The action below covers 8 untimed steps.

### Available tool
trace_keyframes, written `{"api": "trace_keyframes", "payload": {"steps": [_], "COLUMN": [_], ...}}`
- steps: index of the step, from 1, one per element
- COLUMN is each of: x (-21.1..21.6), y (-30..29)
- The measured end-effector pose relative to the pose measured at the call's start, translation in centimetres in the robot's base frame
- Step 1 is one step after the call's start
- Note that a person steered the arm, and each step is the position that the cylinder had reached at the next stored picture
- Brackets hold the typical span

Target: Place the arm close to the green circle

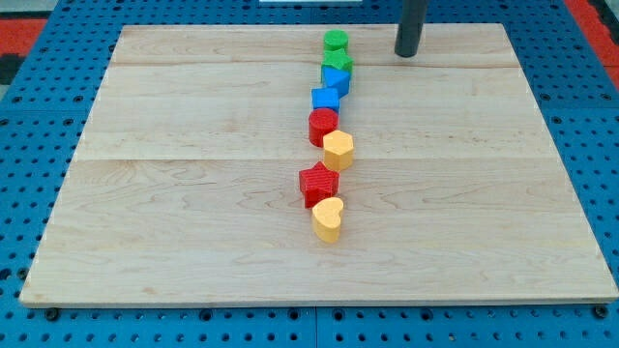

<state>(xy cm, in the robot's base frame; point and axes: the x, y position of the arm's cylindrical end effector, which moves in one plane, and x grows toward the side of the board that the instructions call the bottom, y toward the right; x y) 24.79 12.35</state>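
Note:
The green circle (336, 41) sits near the view's top, at the head of a line of blocks on the wooden board (193, 193). My tip (407, 54) stands to the right of the green circle, about a block's width or two away, not touching it. Just below the circle is a green star (338, 64).
The line runs downward: a blue block (336, 81), a blue cube (326, 99), a red circle (323, 126), a yellow hexagon (338, 150), a red star (318, 184), a yellow heart (328, 218). A blue pegboard (39, 116) surrounds the board.

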Motion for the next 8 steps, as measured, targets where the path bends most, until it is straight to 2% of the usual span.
{"api": "trace_keyframes", "payload": {"steps": [2,3,8], "x": [-4.1,-3.4,-2.6], "y": [-2.2,-4.6,-4.7]}}
